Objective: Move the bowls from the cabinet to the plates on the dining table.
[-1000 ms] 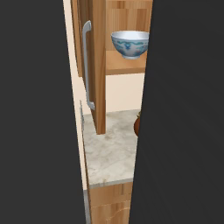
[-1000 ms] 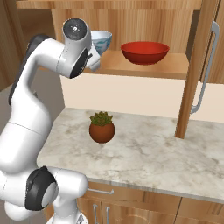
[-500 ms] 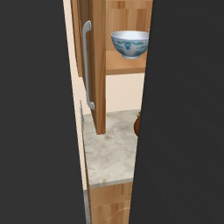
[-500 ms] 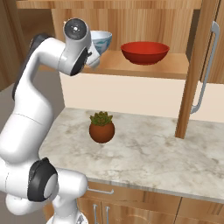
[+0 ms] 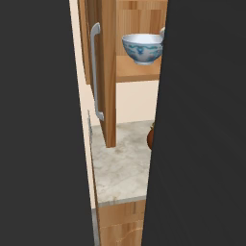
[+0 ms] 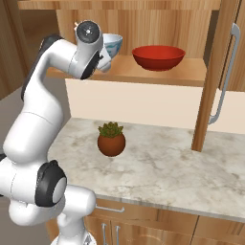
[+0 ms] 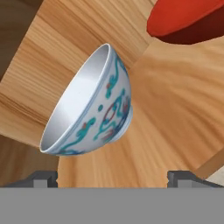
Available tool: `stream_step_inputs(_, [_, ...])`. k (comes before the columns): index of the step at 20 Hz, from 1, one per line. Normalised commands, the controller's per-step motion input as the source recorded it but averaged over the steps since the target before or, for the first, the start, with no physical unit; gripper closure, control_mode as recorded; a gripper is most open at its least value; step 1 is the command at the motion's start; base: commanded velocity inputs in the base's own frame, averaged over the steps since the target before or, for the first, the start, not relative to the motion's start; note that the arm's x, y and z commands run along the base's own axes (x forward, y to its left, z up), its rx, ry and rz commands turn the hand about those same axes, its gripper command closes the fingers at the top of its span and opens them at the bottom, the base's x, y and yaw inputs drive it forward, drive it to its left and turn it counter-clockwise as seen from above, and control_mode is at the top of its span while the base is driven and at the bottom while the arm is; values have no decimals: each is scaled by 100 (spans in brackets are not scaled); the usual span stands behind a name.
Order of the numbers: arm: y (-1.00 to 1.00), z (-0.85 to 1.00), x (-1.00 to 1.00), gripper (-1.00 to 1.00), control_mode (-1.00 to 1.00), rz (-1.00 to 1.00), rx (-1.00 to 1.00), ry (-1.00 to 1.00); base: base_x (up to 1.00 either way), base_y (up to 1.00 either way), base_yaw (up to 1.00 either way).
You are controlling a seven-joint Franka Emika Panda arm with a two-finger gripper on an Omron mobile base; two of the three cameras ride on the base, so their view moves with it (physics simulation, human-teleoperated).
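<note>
The white bowl (image 7: 89,109) with blue-green pattern stands on the cabinet shelf (image 7: 175,109), just ahead of my gripper (image 7: 113,179). Both fingertips (image 7: 43,178) sit wide apart, open, with nothing between them. In the right base view the gripper (image 6: 107,56) hangs at shelf height, right beside the patterned bowl (image 6: 113,43), with the red bowl (image 6: 159,56) to its right on the same shelf (image 6: 143,74). The left base view shows the patterned bowl (image 5: 141,48) behind the open cabinet door (image 5: 106,72). The plates and the dining table are out of view.
A terracotta pot with a green plant (image 6: 111,140) stands on the marble counter (image 6: 158,167) below the shelf. The right cabinet door (image 6: 213,81) hangs open with a silver bar handle (image 6: 225,76). Dark panels flank the left base view.
My hand has crept a little to the right, closer to the patterned bowl. The jaws have stayed wide, and both bowls rest where they were.
</note>
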Motion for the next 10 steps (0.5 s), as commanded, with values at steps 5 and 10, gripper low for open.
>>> stream_step_inputs(5, [0, 0, 39, -100, -100, 0, 1, 0, 0, 0, 0])
stream_step_inputs(10, [0, 0, 35, -100, -100, 0, 0, 0, 0, 0, 0])
